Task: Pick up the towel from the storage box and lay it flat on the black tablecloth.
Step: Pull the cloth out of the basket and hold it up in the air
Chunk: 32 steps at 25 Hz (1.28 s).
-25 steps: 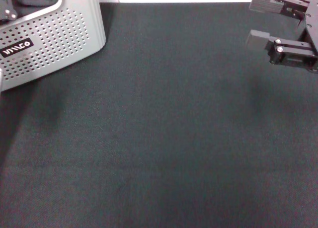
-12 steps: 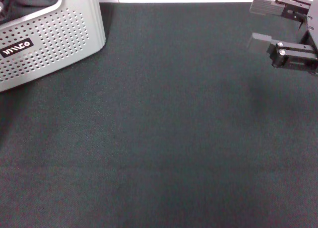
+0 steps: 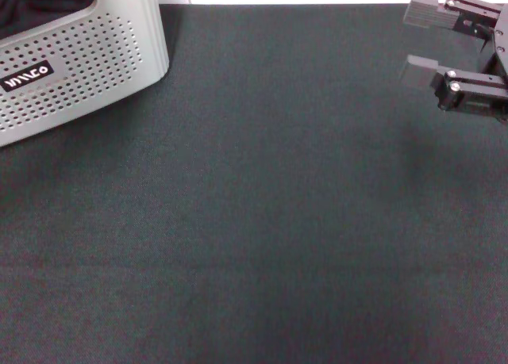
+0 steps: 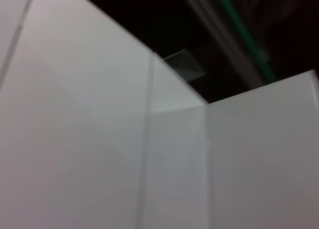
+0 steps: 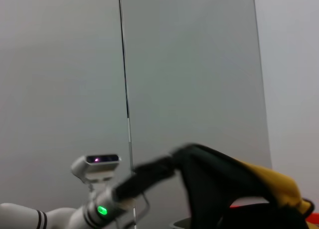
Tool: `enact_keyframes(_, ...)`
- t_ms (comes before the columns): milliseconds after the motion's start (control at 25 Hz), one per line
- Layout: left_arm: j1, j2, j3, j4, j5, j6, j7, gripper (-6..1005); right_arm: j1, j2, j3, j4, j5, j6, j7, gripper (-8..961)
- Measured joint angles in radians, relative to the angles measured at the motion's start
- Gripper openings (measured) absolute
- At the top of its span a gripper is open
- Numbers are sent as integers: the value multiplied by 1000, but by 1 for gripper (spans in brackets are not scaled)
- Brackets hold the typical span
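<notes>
Jaws of the right gripper (image 3: 414,40) stand parted with nothing between them, hovering at about two o'clock in the head view, above the far right of the black tablecloth (image 3: 270,213). The left gripper does not show in the head view; in the right wrist view an arm with a blurred dark jaw end (image 5: 149,175) holds up the towel (image 5: 234,189), which hangs from it in a draped fold, dark face and yellow-orange reverse both showing. Whether those left jaws are fully clamped I cannot tell, though the cloth hanging from them suggests a grip.

At ten o'clock in the head view sits the storage box (image 3: 87,70), perforated silver-grey wall and black label facing the camera, resting on the tablecloth's far left corner. Only a dark strip of its inside shows, so its contents cannot be made out. The tablecloth spreads over the whole tabletop, smooth and bare across the middle.

By my reading the pick-up step is done and the carry is in hand. The next move calls for bringing the towel over the open middle, then lowering it so it spreads without bunching; the empty right gripper is well placed to take a free corner.
</notes>
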Motion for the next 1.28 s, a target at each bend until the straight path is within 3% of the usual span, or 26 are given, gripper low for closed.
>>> enact_keyframes(200,-5,5,0,107,-49,147,-219,17,13,2,-4,26,1,9,-5,740)
enact_keyframes(480,-60,-2,12,183,-111,184,-396,16,72,7,-51,98,7,12,-31,741)
enact_keyframes(1000,-123,-22,204,183,-133,211,-409,16,179,11,-242,213,100,51,-137,740)
enact_keyframes(1280,-141,-15,226,176,-129,214,-390,16,193,7,-272,216,96,101,-159,740)
